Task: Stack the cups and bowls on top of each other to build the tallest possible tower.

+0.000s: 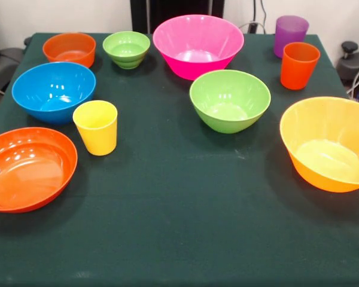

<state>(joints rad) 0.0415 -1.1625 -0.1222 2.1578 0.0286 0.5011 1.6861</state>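
- Stacking has not begun: every piece stands alone, upright and open side up, on the green tablecloth (185, 239), and no tower exists yet.
- Neither arm nor gripper shows anywhere in frame, so whether it is open or closed cannot be told.
- Bowls: small red-orange bowl (69, 48) upper left, ribbed green bowl (126, 48) beside it, pink bowl (198, 45) top centre, blue bowl (54, 91) at left, medium green bowl (230, 100) centre right, yellow-orange bowl (329, 143) at right edge, shallow orange bowl (29, 168) lower left.
- Cups: yellow cup (96, 127) just beside the blue bowl; orange cup (299, 64) and purple cup (290, 33) close together upper right.
- Risk: glossy, sloped walls may slip from a grip, I judge.
- Risk: reaching for the yellow cup may nudge the blue or shallow orange bowl; the two upper-right cups crowd each other likewise.
- Risk: a wide bowl set on a narrow one likely tips.
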